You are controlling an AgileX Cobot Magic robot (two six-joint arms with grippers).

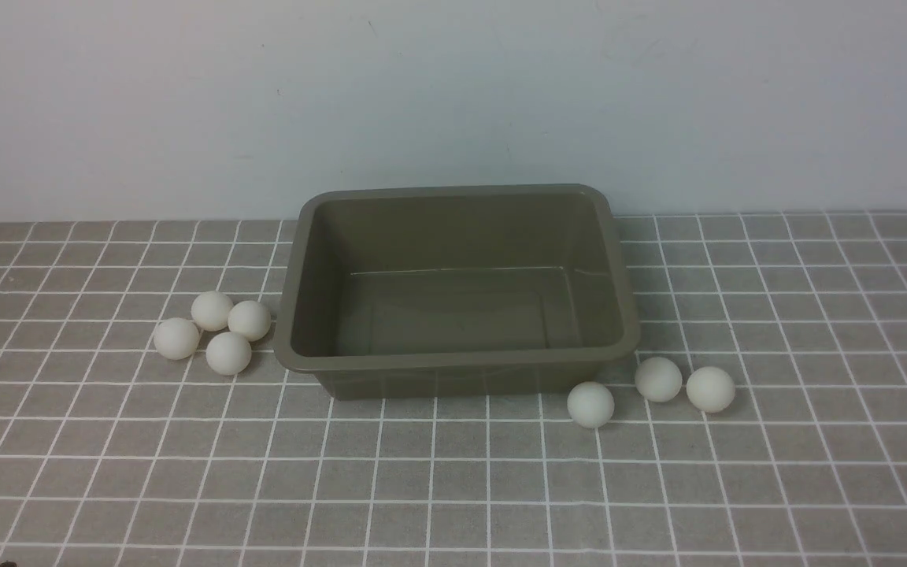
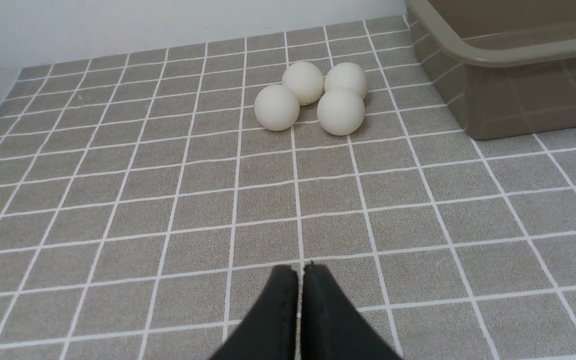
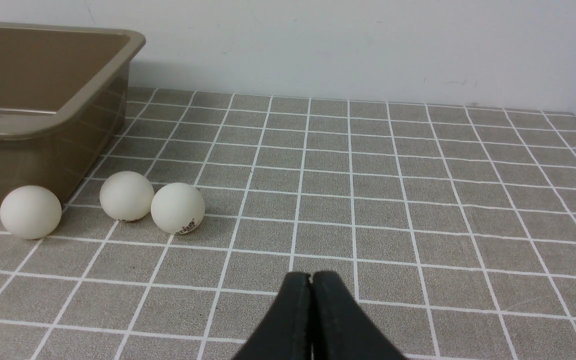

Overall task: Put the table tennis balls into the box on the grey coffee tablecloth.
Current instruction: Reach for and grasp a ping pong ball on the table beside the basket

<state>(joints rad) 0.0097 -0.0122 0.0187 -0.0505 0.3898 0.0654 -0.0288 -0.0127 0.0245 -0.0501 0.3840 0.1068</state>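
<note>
Right gripper (image 3: 311, 275), closed, shows only in wrist view.

dark print on ball (image 3: 177, 208) — blurred, unreadable

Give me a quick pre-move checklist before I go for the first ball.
1. Box upright and empty: ok.
2. Left tool open for a pick: not ok, shut.
3. Right tool open for a pick: not ok, shut.
4. Left four balls spaced apart: not ok, bunched together.
5. Lone ball by the box's right front corner clear to grasp: ok.
6. Tablecloth flat: ok.
</note>
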